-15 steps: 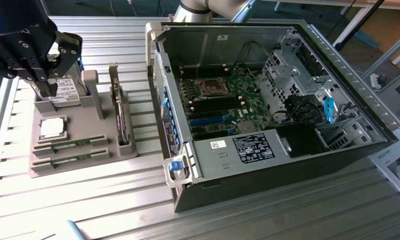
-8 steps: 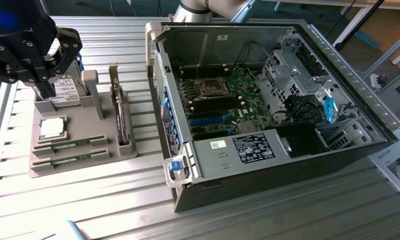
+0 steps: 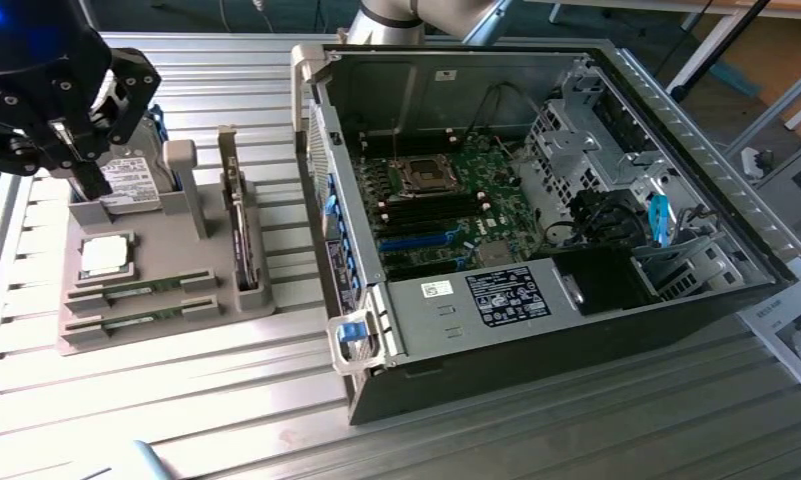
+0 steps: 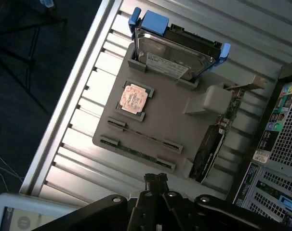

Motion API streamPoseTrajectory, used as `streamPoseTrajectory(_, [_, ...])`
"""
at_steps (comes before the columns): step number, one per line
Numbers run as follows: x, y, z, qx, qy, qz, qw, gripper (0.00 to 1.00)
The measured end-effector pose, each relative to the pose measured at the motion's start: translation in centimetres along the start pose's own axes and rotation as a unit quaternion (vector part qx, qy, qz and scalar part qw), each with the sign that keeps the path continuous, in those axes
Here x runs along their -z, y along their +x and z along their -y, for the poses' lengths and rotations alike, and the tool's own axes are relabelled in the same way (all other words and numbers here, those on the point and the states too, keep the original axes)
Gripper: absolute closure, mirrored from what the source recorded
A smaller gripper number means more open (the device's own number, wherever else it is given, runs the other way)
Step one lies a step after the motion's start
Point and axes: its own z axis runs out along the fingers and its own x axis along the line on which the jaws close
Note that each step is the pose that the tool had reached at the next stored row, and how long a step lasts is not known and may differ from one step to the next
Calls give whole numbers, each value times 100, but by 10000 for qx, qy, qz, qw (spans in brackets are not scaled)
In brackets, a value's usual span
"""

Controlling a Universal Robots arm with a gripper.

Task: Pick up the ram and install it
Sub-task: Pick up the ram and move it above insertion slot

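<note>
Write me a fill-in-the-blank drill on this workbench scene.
1. ___ ram sticks lie side by side in the gray holder.
2. The gripper is shut and holds ___.
3. In the exterior view, the holder lies to the ___ of the computer case.
4. The case's side stands ___, exposing the motherboard.

Missing words: two; nothing; left; open.

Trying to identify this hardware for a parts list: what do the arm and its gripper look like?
The gripper is matt black, built of pinned linkage bars that taper to slim black fingers, with a blue glow on its body. The arm is made of smooth, rounded silver-grey segments. No markings can be made out.
</note>
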Motion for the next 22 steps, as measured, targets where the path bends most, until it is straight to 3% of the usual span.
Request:
streamPoseTrajectory(3, [-2, 0, 0, 408, 5, -18, 9992, 89])
streamPoseTrajectory(6, [-4, 0, 0, 737, 9, -34, 9973, 89])
streamPoseTrajectory(12, [-7, 1, 0, 1290, 16, -59, 9916, 89])
streamPoseTrajectory(13, [-9, 1, 0, 1467, 17, -66, 9891, 89])
streamPoseTrajectory(15, [-10, 1, 0, 1659, 19, -74, 9861, 89])
streamPoseTrajectory(17, [-13, 1, 0, 2010, 20, -89, 9796, 89])
streamPoseTrajectory(18, [-15, 1, 0, 2259, 22, -100, 9741, 89])
streamPoseTrajectory(21, [-18, 1, 0, 2532, 25, -112, 9674, 89])
streamPoseTrajectory(22, [-19, 1, 1, 2655, 26, -117, 9640, 89])
